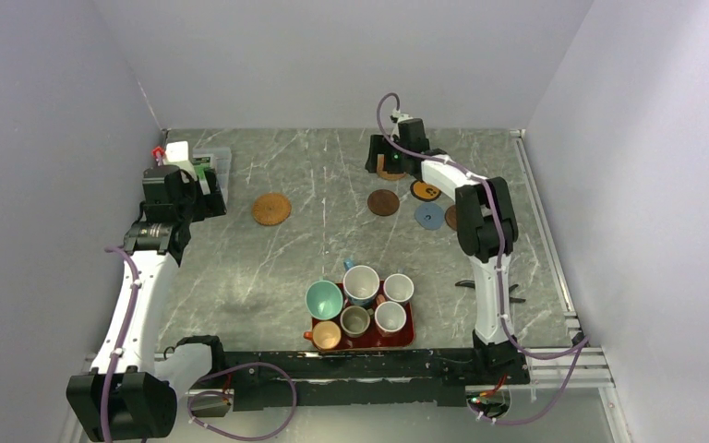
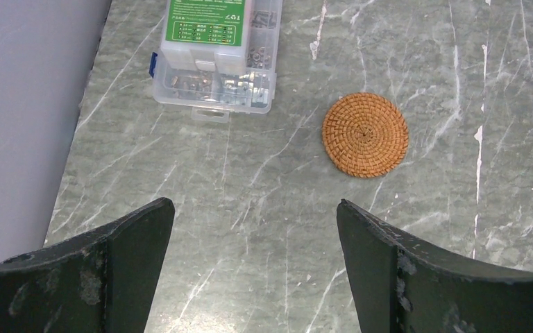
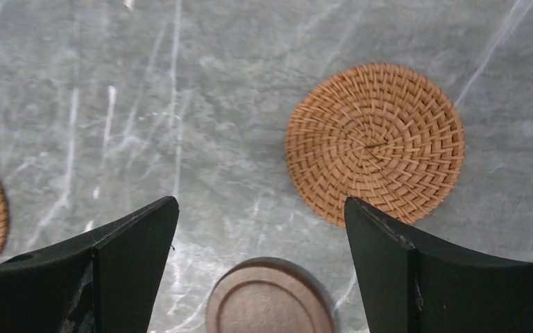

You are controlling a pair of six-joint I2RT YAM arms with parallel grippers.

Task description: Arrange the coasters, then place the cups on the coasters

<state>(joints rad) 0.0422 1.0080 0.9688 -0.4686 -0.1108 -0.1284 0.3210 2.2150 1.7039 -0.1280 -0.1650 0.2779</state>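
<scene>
Six cups stand packed on a red tray (image 1: 407,338) at the near middle: a teal cup (image 1: 324,298), a larger white one (image 1: 361,283), two small white ones (image 1: 398,288), a grey-olive one (image 1: 355,320) and an orange one (image 1: 325,334). A woven tan coaster (image 1: 271,209) (image 2: 365,134) lies alone left of centre. A dark brown coaster (image 1: 383,202) (image 3: 269,300), a black one with an orange ring (image 1: 425,190) and a blue-grey one (image 1: 429,216) lie at the back right. My right gripper (image 1: 384,164) (image 3: 260,200) hangs open beside a second woven coaster (image 3: 375,142). My left gripper (image 1: 201,187) (image 2: 253,202) is open over bare table.
A clear plastic box of small parts (image 1: 214,161) (image 2: 215,59) sits at the back left, close to my left gripper and the wall. A dark tool (image 1: 489,288) lies by the right arm. A metal rail (image 1: 545,240) runs along the table's right edge.
</scene>
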